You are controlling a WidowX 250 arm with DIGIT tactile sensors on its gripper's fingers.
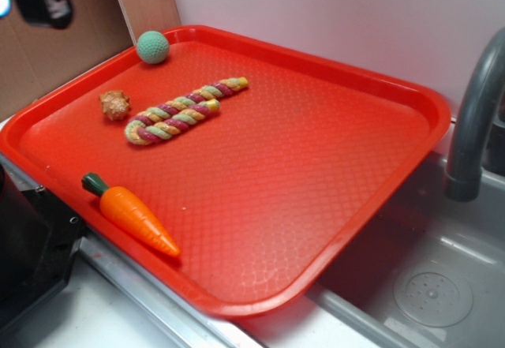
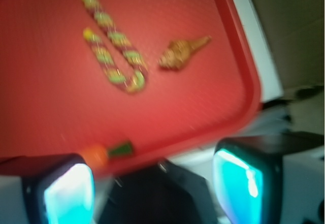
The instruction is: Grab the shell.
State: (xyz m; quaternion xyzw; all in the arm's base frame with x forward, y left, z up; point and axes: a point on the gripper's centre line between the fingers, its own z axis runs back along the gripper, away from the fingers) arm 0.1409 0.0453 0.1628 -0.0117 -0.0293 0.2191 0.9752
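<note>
Starting with the biggest thing in play, we see the red tray [image 1: 331,135] filling most of the exterior view, tilted over the edge of a grey sink [image 1: 430,285] with a dark faucet [image 1: 473,119] rising beside it. Our tool [image 2: 152,183] shows partly at the exterior view's top-left corner and in the wrist view, where its two pale cyan-lit fingers [image 2: 68,193] stand wide apart with nothing between them, hanging off the tray's near rim and well apart from anything on it. Next in size, the braided rope toy [image 1: 183,111] lies bent in a hook, and the shell [image 1: 115,105] sits just beside that hook's closed end, toward the tray's left rim; in the wrist view it reads as a tan lump with a pointed tail [image 2: 181,53]. The orange toy carrot [image 1: 134,214] lies near the tray's front rim, and the teal-green ball [image 1: 152,47] rests in the far corner beyond the shell. We judge the main risk to be the rope: a descent slightly off toward it could pinch braid along with shell, or nudge the shell away. The shell's knobbly, tapered form may also roll or squirt out if we close across the narrow tail, and the blurred wrist picture makes fine alignment uncertain.
</note>
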